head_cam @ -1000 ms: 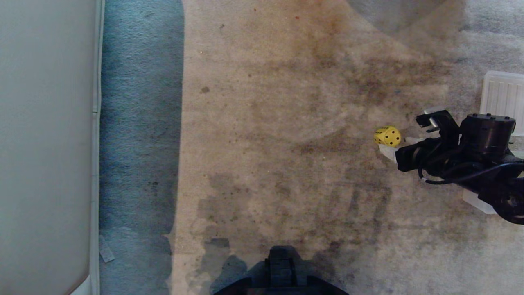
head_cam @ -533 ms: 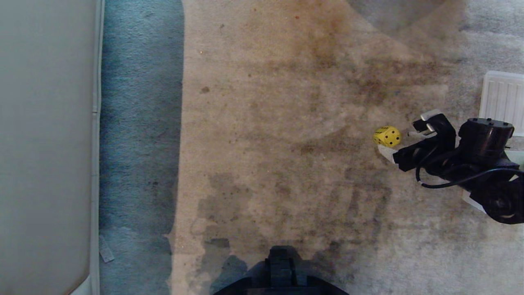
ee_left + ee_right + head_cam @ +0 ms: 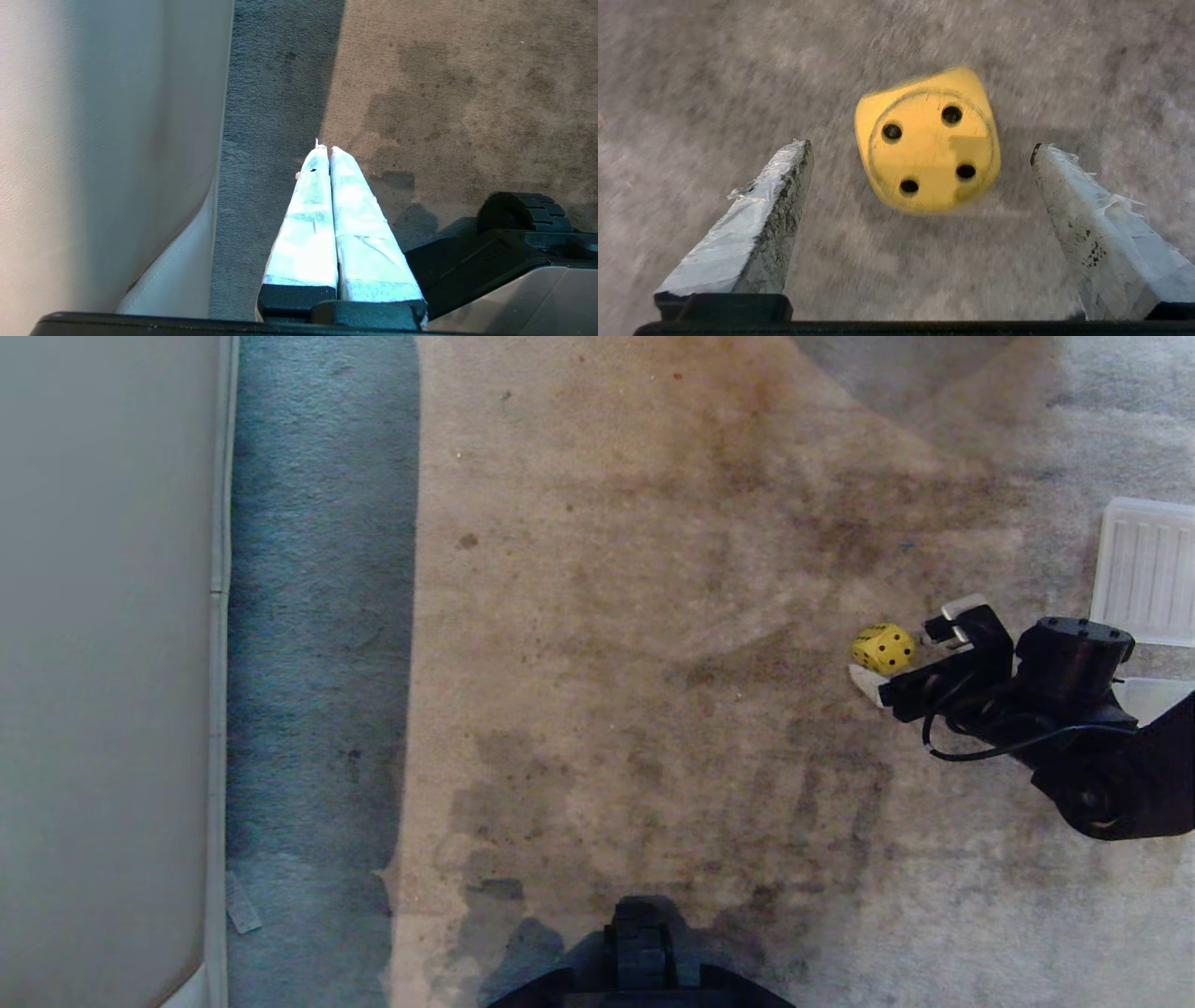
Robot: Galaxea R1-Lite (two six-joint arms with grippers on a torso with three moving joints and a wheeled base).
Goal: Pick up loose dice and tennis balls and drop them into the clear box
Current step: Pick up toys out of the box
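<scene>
A yellow die (image 3: 882, 648) lies on the stained carpet at the right, four pips up in the right wrist view (image 3: 927, 140). My right gripper (image 3: 898, 661) reaches in low from the right, open, one taped finger (image 3: 784, 186) on each side of the die and touching nothing (image 3: 920, 145). A pale corner of the clear box (image 3: 1158, 695) shows behind the right arm. No tennis balls are in view. My left gripper (image 3: 324, 148) hangs parked beside the base, shut and empty, and does not show in the head view.
A flat ribbed translucent lid (image 3: 1148, 569) lies at the right edge beyond the arm. Pale upholstered furniture (image 3: 103, 663) fills the left side, with a shaded blue-grey carpet strip (image 3: 317, 616) along it. The robot's black base (image 3: 639, 961) sits at the near edge.
The right gripper has slid left toward the yellow die and its jaws have spread wider; the fingertips now flank the die. The die has not moved.
</scene>
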